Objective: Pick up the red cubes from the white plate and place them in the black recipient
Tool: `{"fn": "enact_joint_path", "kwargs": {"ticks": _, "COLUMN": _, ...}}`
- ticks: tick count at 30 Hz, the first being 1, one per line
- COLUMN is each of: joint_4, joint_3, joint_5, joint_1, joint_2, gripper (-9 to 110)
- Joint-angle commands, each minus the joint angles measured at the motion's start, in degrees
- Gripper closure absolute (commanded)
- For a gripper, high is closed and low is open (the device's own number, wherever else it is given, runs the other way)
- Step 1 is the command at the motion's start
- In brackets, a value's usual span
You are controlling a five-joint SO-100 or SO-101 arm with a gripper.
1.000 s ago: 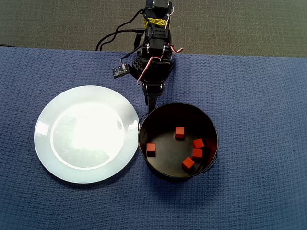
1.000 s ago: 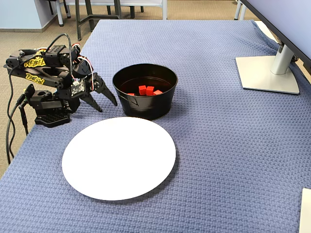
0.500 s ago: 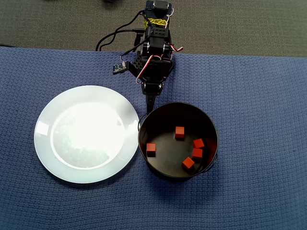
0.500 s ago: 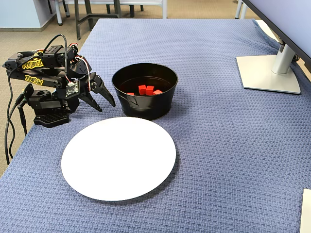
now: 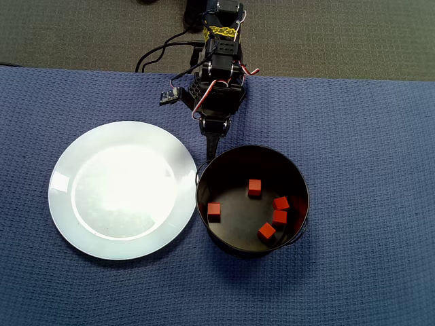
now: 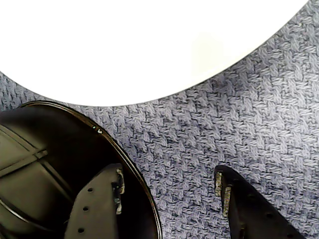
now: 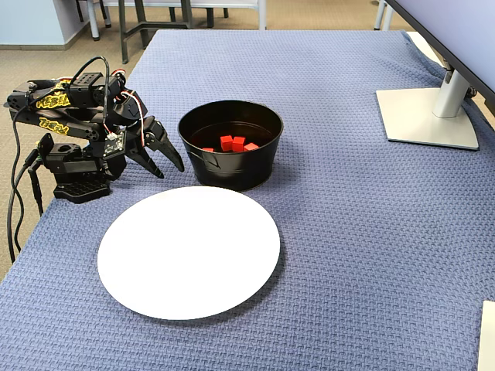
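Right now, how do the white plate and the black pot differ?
The white plate is flat, shallow and bare; the black pot is deep with upright walls and holds all five red cubes. In the overhead view the plate is the wider of the two, and it lies left of the pot. Both are round, glossy and rest on the blue cloth.

We see the white plate [image 6: 139,45] filling the far side, above blue woven tabletop [image 6: 239,129]. The black recipient [image 6: 45,169] sits near left. Our pincer [image 6: 169,186] gapes empty.

Overhead straight down; wrist close, low; fixed oblique, farther.
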Motion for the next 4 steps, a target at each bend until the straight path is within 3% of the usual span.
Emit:
{"fn": "enact_joint_path", "kwargs": {"ticks": 1, "joint_4": -0.70, "joint_3": -0.79, "joint_5": 0.35, "joint_1": -0.53, "joint_2": -0.09, "gripper": 87}}
{"fn": "enact_joint_path", "kwargs": {"ticks": 4, "joint_4": -0.44, "joint_3": -0.70, "joint_5": 0.18, "joint_1": -0.62, "joint_2": 0.26, "gripper": 87}}
